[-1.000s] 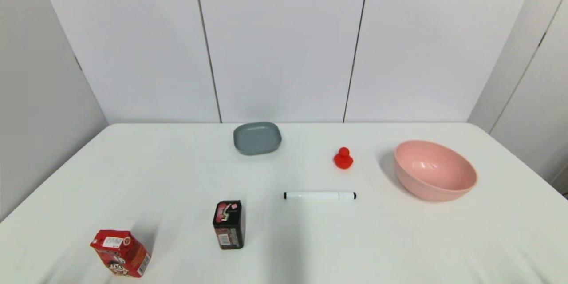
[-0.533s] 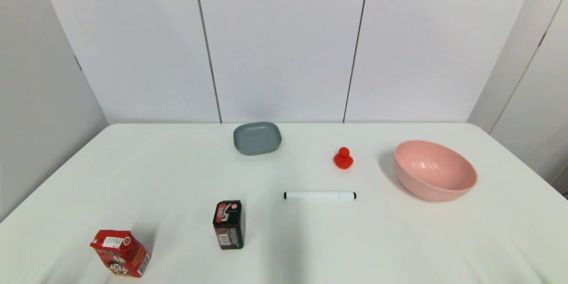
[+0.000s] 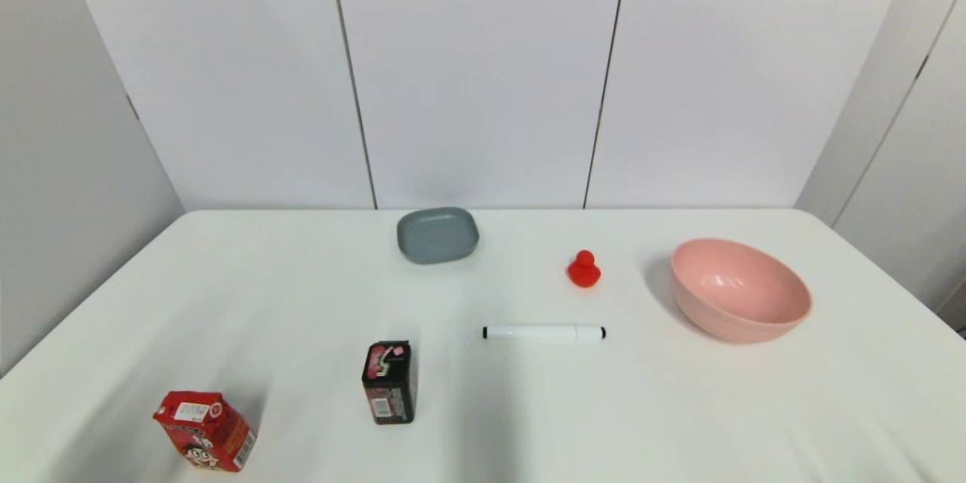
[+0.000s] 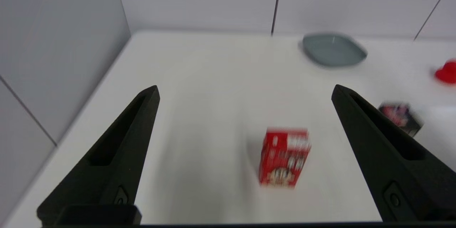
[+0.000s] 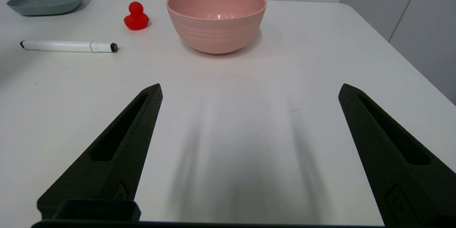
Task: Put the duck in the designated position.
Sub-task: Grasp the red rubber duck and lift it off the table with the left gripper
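Observation:
The duck (image 3: 583, 270) is a tiny glossy red toy standing upright on the white table (image 3: 287, 302), between the grey dish and the pink bowl. It also shows in the right wrist view (image 5: 136, 16) and at the edge of the left wrist view (image 4: 447, 73). No mark shows the designated position on the tabletop. My left gripper (image 4: 245, 88) is open and empty over the near left of the table, far from the duck. My right gripper (image 5: 250, 86) is open and empty near the front right, well short of the duck. Neither arm appears in the head view.
A grey dish (image 3: 438, 235) sits at the back centre and a pink bowl (image 3: 739, 288) at the right. A white marker (image 3: 543, 332) lies in front of the duck. A small black box (image 3: 388, 381) and a red printed carton (image 3: 205, 430) stand near the front left.

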### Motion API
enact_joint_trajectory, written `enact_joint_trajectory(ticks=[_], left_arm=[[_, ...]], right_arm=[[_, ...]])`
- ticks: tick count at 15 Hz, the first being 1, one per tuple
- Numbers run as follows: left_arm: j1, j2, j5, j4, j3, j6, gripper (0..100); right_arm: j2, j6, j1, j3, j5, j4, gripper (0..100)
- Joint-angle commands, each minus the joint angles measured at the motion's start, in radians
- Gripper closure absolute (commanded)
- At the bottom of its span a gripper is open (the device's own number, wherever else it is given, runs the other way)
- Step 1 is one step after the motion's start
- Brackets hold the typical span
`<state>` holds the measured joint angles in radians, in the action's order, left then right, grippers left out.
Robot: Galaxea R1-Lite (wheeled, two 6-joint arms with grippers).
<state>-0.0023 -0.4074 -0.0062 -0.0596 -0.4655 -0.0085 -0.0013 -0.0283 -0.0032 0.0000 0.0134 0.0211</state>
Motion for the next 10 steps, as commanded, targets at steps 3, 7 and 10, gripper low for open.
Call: enact_joint_trajectory(ticks=[3,7,10], left_arm=[[-0.010,-0.564,-0.143,-0.448,-0.914,0.002,0],[-0.079,-0.740,-0.268,-0.649,-1.253,0.039,0],[-0.248,-0.873,-0.276,-0.789,-1.449,0.110,0]], right_arm=[[0.001,-0.001,0.000,0.009,0.000,0.000,0],[0.001,-0.001,0.000,0.009,0.000,0.000,0],[0.001,-0.001,0.000,0.009,0.000,0.000,0]])
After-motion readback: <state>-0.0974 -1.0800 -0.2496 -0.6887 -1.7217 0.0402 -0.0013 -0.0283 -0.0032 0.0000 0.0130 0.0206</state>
